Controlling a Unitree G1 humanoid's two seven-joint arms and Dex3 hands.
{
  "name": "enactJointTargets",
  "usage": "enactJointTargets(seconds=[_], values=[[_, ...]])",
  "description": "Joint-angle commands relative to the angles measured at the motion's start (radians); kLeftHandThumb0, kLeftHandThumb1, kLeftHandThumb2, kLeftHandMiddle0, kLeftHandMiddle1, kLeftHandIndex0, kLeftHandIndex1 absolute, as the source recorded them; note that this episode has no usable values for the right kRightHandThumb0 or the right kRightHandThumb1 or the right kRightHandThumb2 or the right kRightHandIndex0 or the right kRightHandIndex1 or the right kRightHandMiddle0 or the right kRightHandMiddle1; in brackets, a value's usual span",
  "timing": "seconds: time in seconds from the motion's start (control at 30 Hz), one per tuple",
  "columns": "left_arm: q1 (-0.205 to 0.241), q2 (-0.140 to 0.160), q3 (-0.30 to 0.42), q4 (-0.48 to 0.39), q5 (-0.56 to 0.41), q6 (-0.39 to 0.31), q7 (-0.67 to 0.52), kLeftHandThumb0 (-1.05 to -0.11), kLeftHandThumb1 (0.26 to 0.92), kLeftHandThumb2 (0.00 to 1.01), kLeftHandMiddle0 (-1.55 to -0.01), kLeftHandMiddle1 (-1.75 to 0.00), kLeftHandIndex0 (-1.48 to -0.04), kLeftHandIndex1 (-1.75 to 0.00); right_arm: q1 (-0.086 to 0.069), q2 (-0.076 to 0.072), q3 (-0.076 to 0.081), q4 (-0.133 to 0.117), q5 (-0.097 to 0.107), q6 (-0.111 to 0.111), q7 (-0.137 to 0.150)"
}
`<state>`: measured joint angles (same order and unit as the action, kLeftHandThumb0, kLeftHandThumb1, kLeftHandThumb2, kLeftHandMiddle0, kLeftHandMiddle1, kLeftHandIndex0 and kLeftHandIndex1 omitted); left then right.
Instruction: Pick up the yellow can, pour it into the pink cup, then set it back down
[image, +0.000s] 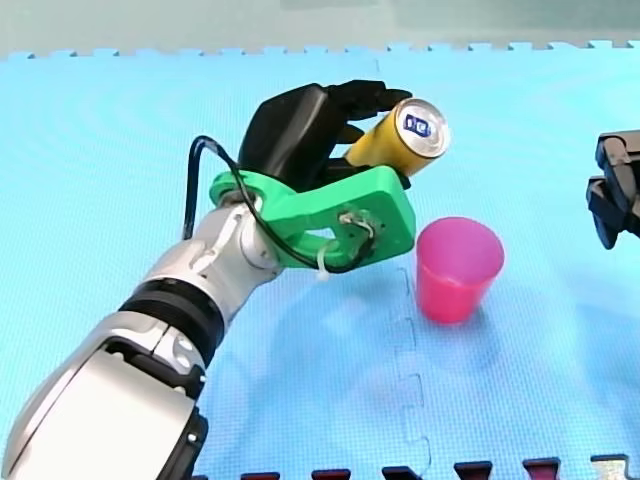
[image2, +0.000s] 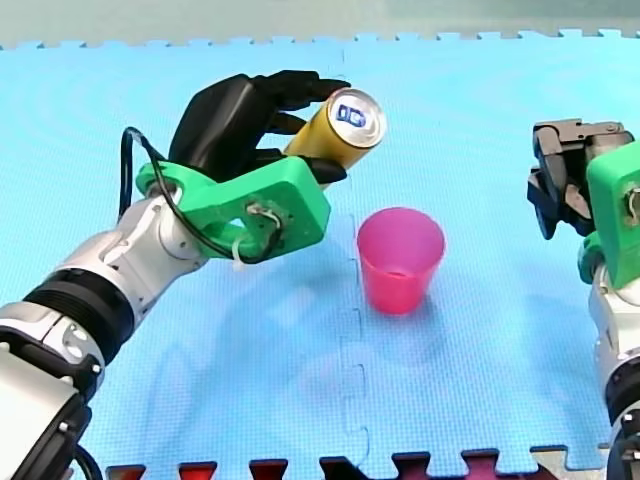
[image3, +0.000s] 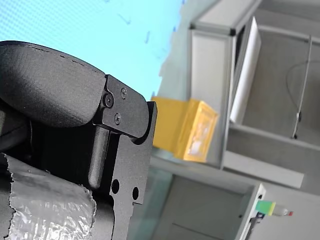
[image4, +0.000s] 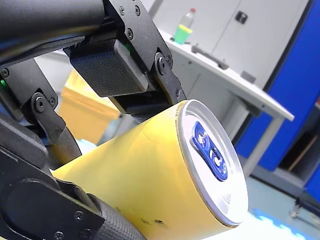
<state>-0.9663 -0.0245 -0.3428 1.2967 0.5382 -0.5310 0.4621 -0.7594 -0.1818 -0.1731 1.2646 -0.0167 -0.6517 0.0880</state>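
Yellow can (image2: 333, 133), one only, is tipped on its side in the left hand's (image2: 235, 120) closed grasp, raised in the upper centre of the frame. One pink cup (image2: 400, 262) stands upright just lower right of it on the blue foam mat (image2: 480, 390). The right hand (image2: 562, 178), at the right edge, holds nothing; whether it is clenched or released cannot be told.

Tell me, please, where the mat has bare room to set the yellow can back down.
The mat is bare in front of the pink cup, and between the cup and the right hand at the right edge. It is crowded left of the cup, where the left hand holds the yellow can.
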Motion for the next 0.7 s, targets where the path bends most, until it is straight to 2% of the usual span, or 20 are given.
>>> enactJointTargets(seconds=[0.0,0.27,0.4,0.53,0.67], values=[[-0.017,-0.001,0.003,-0.004,-0.006,-0.016,0.009,-0.387,0.831,0.0,-1.31,0.0,-1.11,0.0,-0.006,-0.003,-0.001,0.001,0.002,0.0,0.001],[-0.042,-0.004,-0.014,0.001,0.015,-0.023,0.027,-0.372,0.825,0.0,-1.32,0.0,-1.13,-0.01,-0.008,0.003,-0.011,0.0,0.016,-0.01,0.023],[-0.057,-0.014,-0.05,0.01,0.052,0.023,0.02,-0.363,0.823,0.0,-1.33,-0.01,-1.14,-0.01,-0.01,0.006,-0.018,0.0,0.024,-0.01,0.035],[-0.064,-0.024,-0.092,0.015,0.095,0.091,0.005,-0.441,0.857,0.01,-1.24,0.0,-1.08,0.0,-0.008,0.007,-0.023,-0.001,0.028,-0.011,0.04],[-0.06,-0.021,-0.114,0.008,0.115,0.094,0.022,-0.476,0.886,0.02,-1.21,0.0,-1.04,0.0,-0.008,0.007,-0.022,-0.001,0.026,-0.011,0.033]])
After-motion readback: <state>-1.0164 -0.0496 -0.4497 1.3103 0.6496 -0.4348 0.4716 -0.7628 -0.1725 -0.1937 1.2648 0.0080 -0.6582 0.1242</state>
